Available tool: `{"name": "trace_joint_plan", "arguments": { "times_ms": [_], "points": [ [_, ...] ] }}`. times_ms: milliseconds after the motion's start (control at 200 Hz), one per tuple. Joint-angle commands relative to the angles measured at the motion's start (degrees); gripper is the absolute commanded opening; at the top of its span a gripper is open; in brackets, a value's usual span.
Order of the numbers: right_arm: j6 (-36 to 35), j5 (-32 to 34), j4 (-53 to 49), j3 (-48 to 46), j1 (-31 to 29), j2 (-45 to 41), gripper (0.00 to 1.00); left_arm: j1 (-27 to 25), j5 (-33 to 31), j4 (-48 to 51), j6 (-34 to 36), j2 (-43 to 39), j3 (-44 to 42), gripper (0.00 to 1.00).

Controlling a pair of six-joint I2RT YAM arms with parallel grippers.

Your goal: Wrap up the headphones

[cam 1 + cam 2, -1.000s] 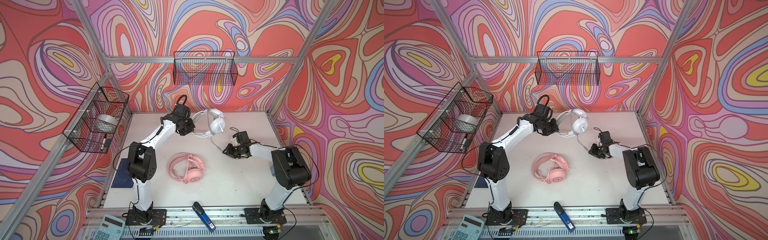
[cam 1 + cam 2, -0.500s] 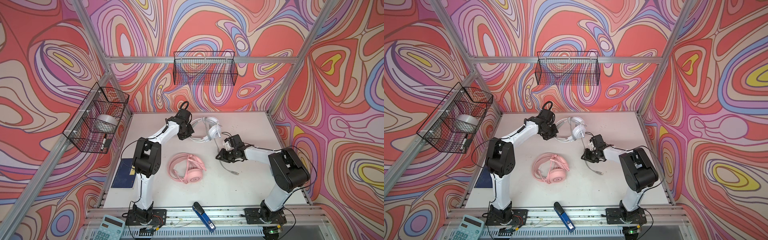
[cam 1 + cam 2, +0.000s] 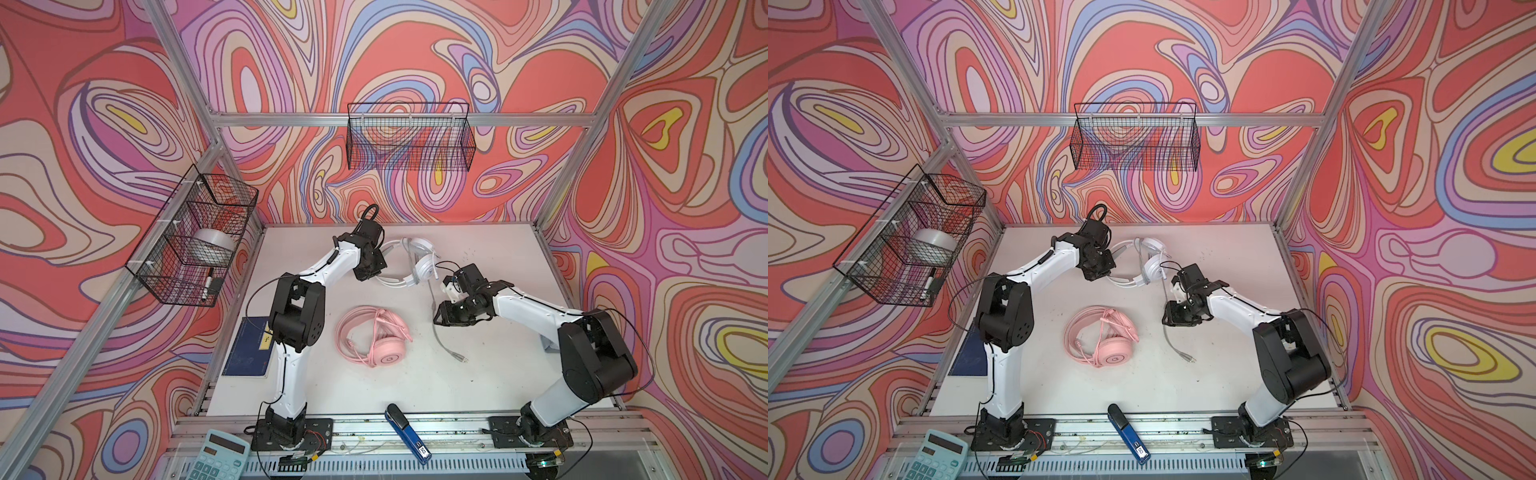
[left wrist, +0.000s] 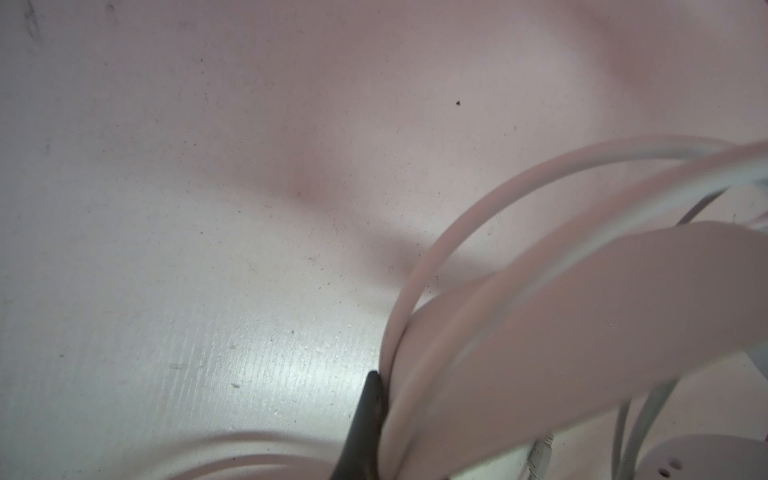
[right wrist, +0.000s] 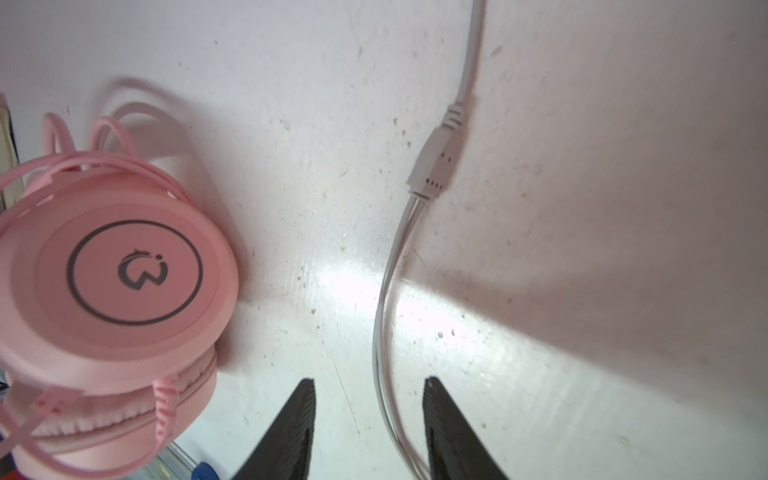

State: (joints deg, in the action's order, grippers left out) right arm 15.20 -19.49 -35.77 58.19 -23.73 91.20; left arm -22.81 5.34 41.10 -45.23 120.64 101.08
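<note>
On the left wall hangs a wire basket point(image 3: 195, 237) holding a roll of tape point(image 3: 214, 245) and a marker point(image 3: 206, 284). Below it a dark blue notebook point(image 3: 249, 349) lies at the table's left edge, partly under the left arm, and a pale green calculator point(image 3: 220, 457) sits on the front rail. The left gripper point(image 3: 370, 274) is at the back of the table, its jaws closed on the headband of the white headset point(image 3: 424, 269), whose band and earcup lie just to its right. In the wrist view only one dark finger point(image 4: 365, 424) shows, pressed against the band. The pink headset point(image 3: 386, 353) lies mid-table with its pink cable looped over it, apart from both arms. A blue stapler point(image 3: 407, 432) rests on the front rail. The right gripper point(image 3: 441, 321) hangs low over the grey cable point(image 3: 440, 345) of the white headset, jaws parted – the cable runs between the fingers point(image 5: 291, 424) without being pinched, and its plug end point(image 3: 459, 358) lies free on the table. The table point(image 3: 498, 374) is white, scuffed and speckled. An empty-looking second basket point(image 3: 409, 141) hangs on the back wall – all the walls carry swirling red, pink and purple patterns behind an aluminium frame point(image 3: 573, 174).
</note>
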Motion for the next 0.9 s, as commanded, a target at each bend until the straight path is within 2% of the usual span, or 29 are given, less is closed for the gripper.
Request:
{"name": "trace_joint_plan", "arguments": {
  "times_ms": [0,205,321,491,606,756,896],
  "points": [
    [-9.4,7.88,-12.57,2.89,-0.16,-3.43,0.55,0.35,0.16,0.2,0.54,0.73,2.15,0.0],
    [-17.85,14.23,-17.52,1.88,-0.86,-8.47,0.55,0.32,0.18,0.91,1.29,1.09,2.44,0.0],
    [-20.56,13.73,-15.69,0.17,-1.92,-10.48,0.54,0.36,0.33,1.0,1.64,0.92,2.49,0.0],
    [-23.38,10.87,-16.19,1.59,-2.42,-8.48,0.54,0.35,0.1,1.09,2.16,0.3,2.36,0.0],
    [-31.67,14.94,-15.8,2.03,-5.49,-8.95,0.54,0.33,-0.14,1.39,2.64,-0.05,2.39,0.0],
    [-42.21,13.96,-17.73,-0.45,-6.13,-11.28,0.54,0.33,-0.66,1.53,2.96,-0.62,1.97,0.0],
    [-44.31,13.7,-16.75,-4.94,-6.24,-14.26,0.55,0.34,-0.33,1.02,2.59,-0.67,1.41,0.0]
  ]
}}
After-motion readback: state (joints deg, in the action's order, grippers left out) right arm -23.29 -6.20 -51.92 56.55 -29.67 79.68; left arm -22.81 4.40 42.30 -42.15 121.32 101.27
